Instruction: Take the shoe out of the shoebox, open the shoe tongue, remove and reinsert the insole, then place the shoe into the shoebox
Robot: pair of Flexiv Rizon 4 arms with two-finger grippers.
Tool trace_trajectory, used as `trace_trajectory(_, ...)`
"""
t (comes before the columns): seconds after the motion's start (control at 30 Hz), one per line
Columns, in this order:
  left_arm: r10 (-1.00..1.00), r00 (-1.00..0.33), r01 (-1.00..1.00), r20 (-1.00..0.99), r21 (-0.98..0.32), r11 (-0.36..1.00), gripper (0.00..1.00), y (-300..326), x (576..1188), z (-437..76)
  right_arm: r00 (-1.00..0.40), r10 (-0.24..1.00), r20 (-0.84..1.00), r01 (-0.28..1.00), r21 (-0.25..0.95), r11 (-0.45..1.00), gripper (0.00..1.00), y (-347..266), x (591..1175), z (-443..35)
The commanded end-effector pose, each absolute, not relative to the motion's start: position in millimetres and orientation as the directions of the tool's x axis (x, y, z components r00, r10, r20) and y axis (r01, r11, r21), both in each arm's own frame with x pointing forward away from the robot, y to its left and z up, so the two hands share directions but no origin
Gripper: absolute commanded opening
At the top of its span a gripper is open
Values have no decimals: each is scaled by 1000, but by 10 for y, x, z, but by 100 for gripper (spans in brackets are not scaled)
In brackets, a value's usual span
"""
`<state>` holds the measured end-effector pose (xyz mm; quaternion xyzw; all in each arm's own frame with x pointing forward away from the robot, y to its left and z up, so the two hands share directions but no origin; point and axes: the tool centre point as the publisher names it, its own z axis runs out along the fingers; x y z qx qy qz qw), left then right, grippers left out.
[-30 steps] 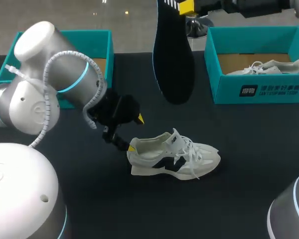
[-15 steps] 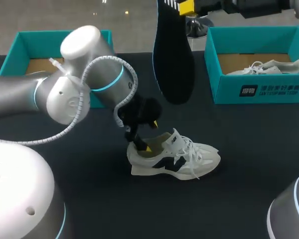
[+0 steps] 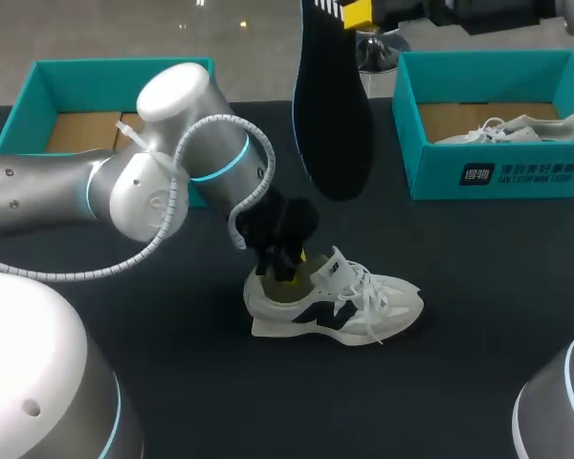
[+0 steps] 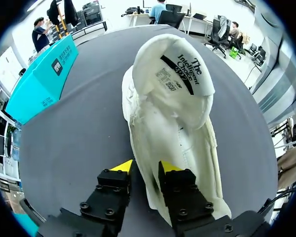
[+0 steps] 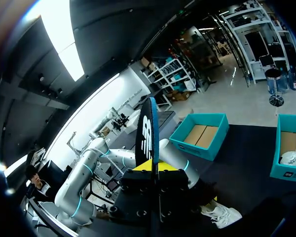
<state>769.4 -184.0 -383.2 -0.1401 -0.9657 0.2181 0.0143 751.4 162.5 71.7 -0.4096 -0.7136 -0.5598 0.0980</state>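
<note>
Left claw (image 4: 145, 165) sits at the heel of the shoe (image 3: 354, 306) – gripping or not, I cannot tell. The shoe lies on the surface (image 3: 478, 277). Above it, the right claw (image 5: 151, 165) – clenched – holds the insole (image 3: 333, 115) hanging upright.

White shoe (image 3: 335, 306), dark side logo: upright on its sole at table centre, toe toward 3 o'clock, tongue lifted forward. Black insole (image 3: 333, 115): hanging vertically at 12 o'clock. Teal shoebox (image 3: 497, 172): open, 2 o'clock, containing second shoe (image 3: 512, 129). Second shoebox (image 3: 38, 86): open, 10 o'clock.

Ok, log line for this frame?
left gripper at shoe heel | right gripper shut on insole, held above table | insole not yet reinserted
</note>
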Motion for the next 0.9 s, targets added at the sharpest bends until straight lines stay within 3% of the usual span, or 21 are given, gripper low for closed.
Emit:
trace_trajectory(0.03, 287, -957, 272, -27, -419, 867, 0, -1862, 7682, -3857, -643, 478, 599, 696, 717, 38, 0, 1653, 7532, 723)
trace_trajectory(0.57, 584, -811, 503, 16, -489, 713, 0, -1872, 7726, -3354, -645, 474, 600, 693, 720, 33, 0, 1641, 7520, 792)
trace_trajectory(0.9, 947, -320, 790, -18, -557, 256, 0, -1825, 7615, -3212, -671, 421, 610, 692, 720, 60, 0, 1574, 7429, 1225)
